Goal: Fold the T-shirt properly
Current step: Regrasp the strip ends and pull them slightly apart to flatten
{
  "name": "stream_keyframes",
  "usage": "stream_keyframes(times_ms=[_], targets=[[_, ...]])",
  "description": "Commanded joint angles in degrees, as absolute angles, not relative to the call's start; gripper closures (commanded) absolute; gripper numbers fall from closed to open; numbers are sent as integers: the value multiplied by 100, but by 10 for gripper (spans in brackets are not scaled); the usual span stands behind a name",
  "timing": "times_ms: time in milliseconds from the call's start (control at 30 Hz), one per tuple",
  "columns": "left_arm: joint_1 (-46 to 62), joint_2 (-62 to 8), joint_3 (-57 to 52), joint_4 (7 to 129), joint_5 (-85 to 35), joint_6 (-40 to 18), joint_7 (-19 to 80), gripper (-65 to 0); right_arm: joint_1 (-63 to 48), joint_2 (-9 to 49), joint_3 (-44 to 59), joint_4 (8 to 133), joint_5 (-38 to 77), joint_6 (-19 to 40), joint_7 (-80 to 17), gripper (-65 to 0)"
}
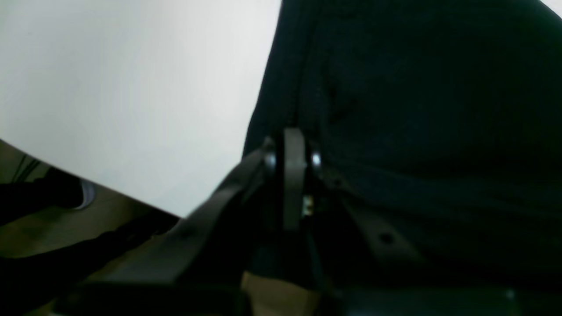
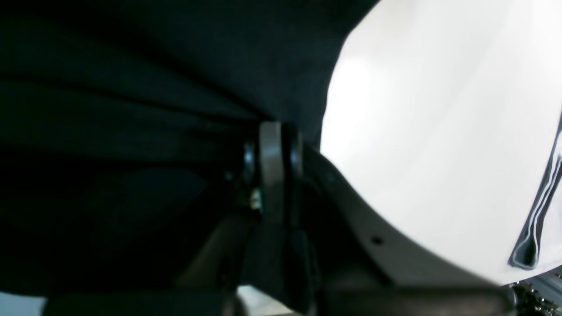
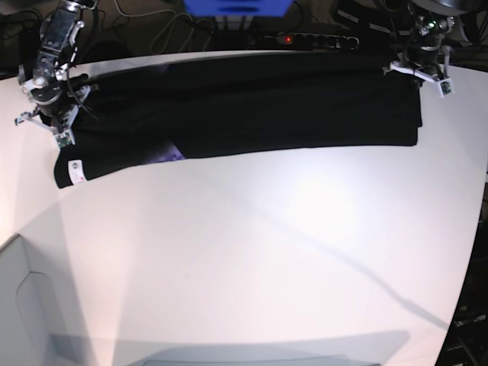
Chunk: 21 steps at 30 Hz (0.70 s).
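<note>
Seen from the base view, the right end effector [image 3: 47, 114] stands at the far left of the white surface [image 3: 252, 259], planted on the end of the black T-shirt [image 3: 252, 107]. In the right wrist view its fingers [image 2: 271, 166] are pressed together with dark cloth bunched at their tips, so it grips the T-shirt [image 2: 153, 109] at its edge. Just below that arm, a small white label [image 3: 75, 171] shows on the cloth's near left corner, and a sliver of purple print [image 3: 174, 155] peeks out along the near hem. The garment lies as a long folded band across the far side of the surface, running from one arm to the other. Behind it, a power strip [image 3: 316, 39] with a red light sits beyond the surface's rim. At the far right, the left end effector [image 3: 421, 72] rests on the shirt's other end; the left wrist view shows its fingers [image 1: 293, 175] drawn tight on the T-shirt [image 1: 417, 109] at the fabric's edge.
</note>
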<state>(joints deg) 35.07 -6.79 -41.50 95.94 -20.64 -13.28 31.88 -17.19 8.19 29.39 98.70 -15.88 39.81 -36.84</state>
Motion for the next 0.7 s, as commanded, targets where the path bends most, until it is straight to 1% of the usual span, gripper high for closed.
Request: stream_keyframes(times_ms=[0,200,233,300,367,433,467,567,600,667], targets=[[3547,-708,-4189,9596,-1912,-1226,3327,0,-1692,901,2976,9956,-1701,4000,-3688,0],[3521,-725,-3943,9596,-1921,-1226,3327,0,-1560,892,2967,9938,-1701,4000,-3688,0],[3512,-716,-3943,9596,-1921,-1226,3327,-1,-1552,892,2967,9938,-1701,4000,-3688,-15],[3503,-716,-3943,9640,-1921,-1226,3363,-14,-1552,919,2976,9956,-1701,4000,-3688,-75],[3521,-716,-3943,9675,-1921,-1226,3371,-55,-1543,910,3020,10009,-1701,4000,-3688,-138],[3530,-716,-3943,9754,-1921,-1226,3380,-124,-1455,901,3037,10123,-1701,4000,-3688,-195],[3538,-716,-3943,9807,-1921,-1226,3380,-169,-1446,892,3090,10211,-1701,4000,-3688,-216],[3644,-716,-3943,10009,-1921,-1226,3380,-285,-1402,716,3415,10624,-1684,4000,-3688,-248],[3679,-708,-3943,10123,-1921,-1226,3371,-307,-1323,655,3495,10800,-1684,4000,-3688,-248],[3688,-699,-3969,10325,-1921,-1226,3371,-315,-1279,523,3530,11055,-1684,4000,-3688,-248]])
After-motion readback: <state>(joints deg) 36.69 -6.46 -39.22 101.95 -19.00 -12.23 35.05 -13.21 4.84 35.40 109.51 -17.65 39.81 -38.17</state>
